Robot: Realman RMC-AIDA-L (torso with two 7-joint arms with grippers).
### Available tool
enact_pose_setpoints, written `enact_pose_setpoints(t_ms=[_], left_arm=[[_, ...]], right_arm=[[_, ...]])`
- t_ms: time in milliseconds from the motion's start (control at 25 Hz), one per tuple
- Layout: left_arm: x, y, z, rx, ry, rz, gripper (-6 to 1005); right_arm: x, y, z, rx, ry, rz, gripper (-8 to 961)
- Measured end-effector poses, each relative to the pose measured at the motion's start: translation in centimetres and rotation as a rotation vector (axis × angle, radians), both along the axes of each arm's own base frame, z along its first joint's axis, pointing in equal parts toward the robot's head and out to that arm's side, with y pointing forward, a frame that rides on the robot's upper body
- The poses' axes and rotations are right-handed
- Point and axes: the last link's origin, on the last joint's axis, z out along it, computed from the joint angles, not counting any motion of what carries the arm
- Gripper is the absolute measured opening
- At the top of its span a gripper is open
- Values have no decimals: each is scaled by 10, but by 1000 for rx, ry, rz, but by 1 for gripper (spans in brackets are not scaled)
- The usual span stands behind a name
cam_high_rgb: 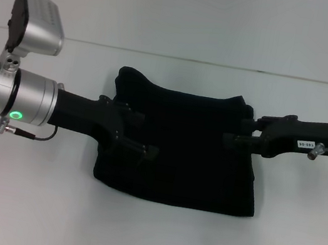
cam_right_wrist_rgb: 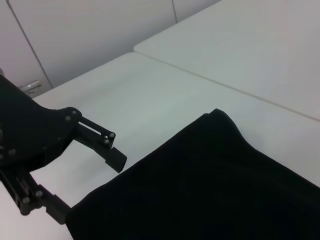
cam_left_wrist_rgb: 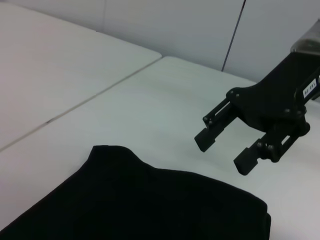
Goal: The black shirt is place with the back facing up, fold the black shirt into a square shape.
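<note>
Lying flat at the centre of the white desk (cam_high_rgb: 144, 233), the black shirt (cam_high_rgb: 185, 148) is already folded into a compact, roughly square block. In the head view its near hem runs straight from about 7 to 5 o'clock, and its far edge shows a small raised hump at the 11 o'clock corner. No print or seams are legible on the dark fabric.

Left pincer (cam_high_rgb: 139, 136): enters from 9 o'clock and sits over the shirt's left margin. Fingers are spread apart, nothing between them; the right wrist view shows the same two fingers (cam_right_wrist_rgb: 111, 155) parted at the shirt's edge, one ahead of the cloth, the other at its border. Whether they touch the fabric cannot be told.

Right pincer (cam_high_rgb: 242, 131): enters from 3 o'clock, at the shirt's upper right corner. The left wrist view shows it (cam_left_wrist_rgb: 226, 150) with both pads parted and empty, held just beyond the shirt's far corner, with a strip of bare desk (cam_left_wrist_rgb: 150, 110) visible between pads and cloth.

A seam between two desk panels runs across the surface behind the shirt. A green indicator light (cam_high_rgb: 16, 115) glows on the left arm's wrist.
</note>
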Motion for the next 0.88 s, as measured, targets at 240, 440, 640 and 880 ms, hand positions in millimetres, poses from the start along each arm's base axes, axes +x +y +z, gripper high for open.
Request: enact_pose_setpoints(t_ms=[240, 440, 640, 880], left_arm=[[1, 2, -1, 9, 14, -4, 891], [-1, 3, -2, 12, 26, -4, 891], [-2, 4, -1, 25, 32, 2, 891], [-3, 6, 0, 38, 36, 6, 891]], right_arm=[[0, 0, 1, 4, 1, -3, 694], [0, 1, 2, 9, 3, -5, 692], [0, 2, 1, 9, 4, -3, 692], [-1, 2, 0, 10, 8, -4, 693]])
